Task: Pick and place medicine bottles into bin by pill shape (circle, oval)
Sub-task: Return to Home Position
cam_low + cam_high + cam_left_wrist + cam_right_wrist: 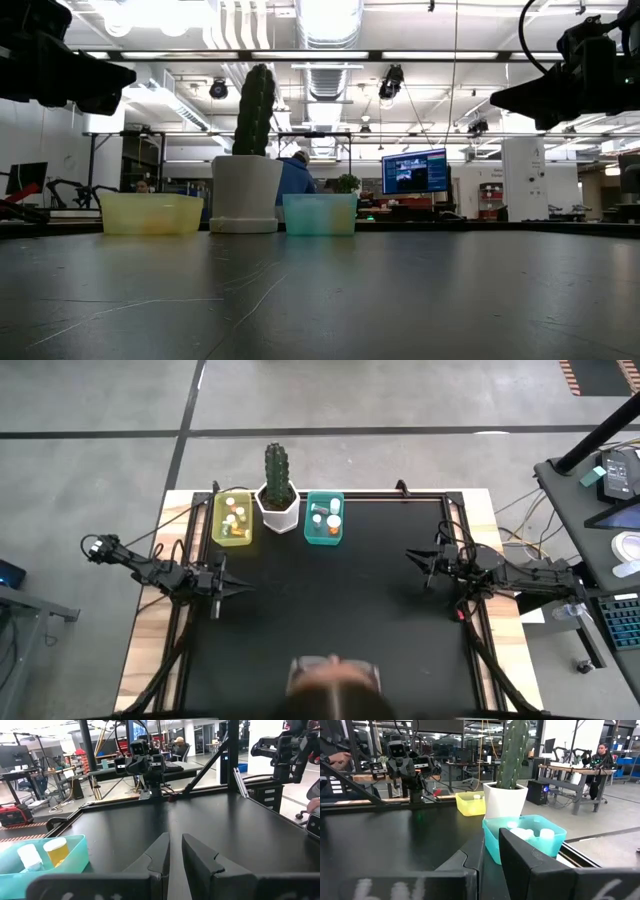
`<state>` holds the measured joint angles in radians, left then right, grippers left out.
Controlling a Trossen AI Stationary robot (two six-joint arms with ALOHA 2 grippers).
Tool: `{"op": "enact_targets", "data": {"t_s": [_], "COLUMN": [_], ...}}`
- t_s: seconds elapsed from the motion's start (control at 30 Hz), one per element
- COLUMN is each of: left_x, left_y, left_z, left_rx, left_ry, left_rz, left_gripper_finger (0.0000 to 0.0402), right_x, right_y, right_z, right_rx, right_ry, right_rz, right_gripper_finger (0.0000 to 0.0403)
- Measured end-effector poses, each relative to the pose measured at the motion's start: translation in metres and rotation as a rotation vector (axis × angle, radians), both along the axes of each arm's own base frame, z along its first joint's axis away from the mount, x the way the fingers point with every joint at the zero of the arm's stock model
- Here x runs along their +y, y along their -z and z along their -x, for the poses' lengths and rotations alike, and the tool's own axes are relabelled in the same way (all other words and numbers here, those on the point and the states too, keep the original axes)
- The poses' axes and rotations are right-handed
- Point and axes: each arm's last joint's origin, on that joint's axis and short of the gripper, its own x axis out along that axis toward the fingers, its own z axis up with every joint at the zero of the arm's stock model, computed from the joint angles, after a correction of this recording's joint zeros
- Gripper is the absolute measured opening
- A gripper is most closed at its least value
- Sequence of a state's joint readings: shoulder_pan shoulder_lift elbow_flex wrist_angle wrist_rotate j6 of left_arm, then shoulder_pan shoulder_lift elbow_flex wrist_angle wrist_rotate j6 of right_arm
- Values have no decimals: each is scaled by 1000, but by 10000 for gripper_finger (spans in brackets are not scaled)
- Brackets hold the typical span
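Note:
The medicine bottles lie in two bins at the table's far edge. Several rest in the yellow bin (232, 517) and several in the teal bin (323, 518). The left wrist view shows a white bottle (30, 856) and an orange one (56, 851) inside the teal bin (75, 860). White caps (530, 834) show over the teal bin's rim in the right wrist view. My left gripper (245, 588) hovers level near the table's left edge, slightly open and empty (176, 839). My right gripper (408, 555) hovers level near the right edge, also slightly open and empty (491, 840).
A white hexagonal pot with a cactus (278, 495) stands between the two bins. A person's head (335, 678) shows at the table's near edge. The black table top (330, 610) between the arms is bare. A desk with equipment (610, 510) stands beyond the right edge.

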<state>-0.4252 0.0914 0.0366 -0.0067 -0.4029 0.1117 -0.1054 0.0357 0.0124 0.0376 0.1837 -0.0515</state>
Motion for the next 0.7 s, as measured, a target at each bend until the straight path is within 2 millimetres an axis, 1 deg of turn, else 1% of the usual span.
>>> {"op": "enact_targets", "data": {"t_s": [0.7], "left_x": [0], "left_y": [1], "left_z": [0], "left_rx": [6], "left_ry": [-5], "left_rz": [-3], "left_gripper_finger": [34], "right_x": [0], "right_y": [0], "right_z": [0], "right_rx": [-2], "right_ry": [1], "right_rz": [1], "right_gripper_finger": [47]}}
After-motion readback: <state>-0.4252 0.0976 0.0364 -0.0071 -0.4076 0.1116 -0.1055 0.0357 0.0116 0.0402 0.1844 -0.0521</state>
